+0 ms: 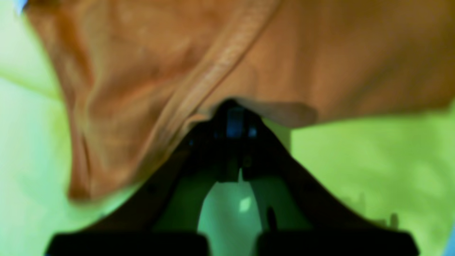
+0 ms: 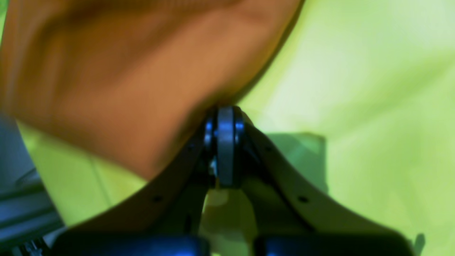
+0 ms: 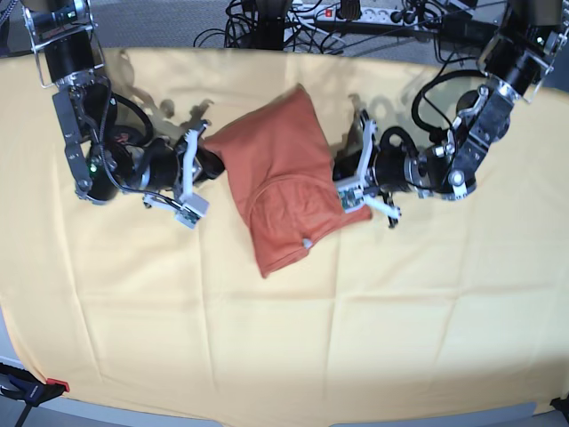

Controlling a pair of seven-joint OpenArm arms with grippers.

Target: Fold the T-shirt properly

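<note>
The rust-orange T-shirt [image 3: 283, 182] hangs bunched and partly folded between my grippers over the middle of the table, with a small white tag [image 3: 307, 242] showing near its lower edge. On the base view's right, my left gripper [image 3: 340, 189] is shut on the shirt's right edge. The left wrist view shows its tips [image 1: 233, 106] pinching the T-shirt [image 1: 177, 71] beside a ribbed seam band. From the other side, my right gripper [image 3: 212, 158] is shut on the left edge. Its tips [image 2: 225, 112] bite the T-shirt [image 2: 124, 81], which hangs blurred above them.
A large pale yellow cloth [image 3: 267, 338] covers the whole table. Cables and a power strip [image 3: 356, 13] run along the back edge. A red-tipped clamp [image 3: 49, 388] sits at the front left corner. Both arm bases stand at the back corners.
</note>
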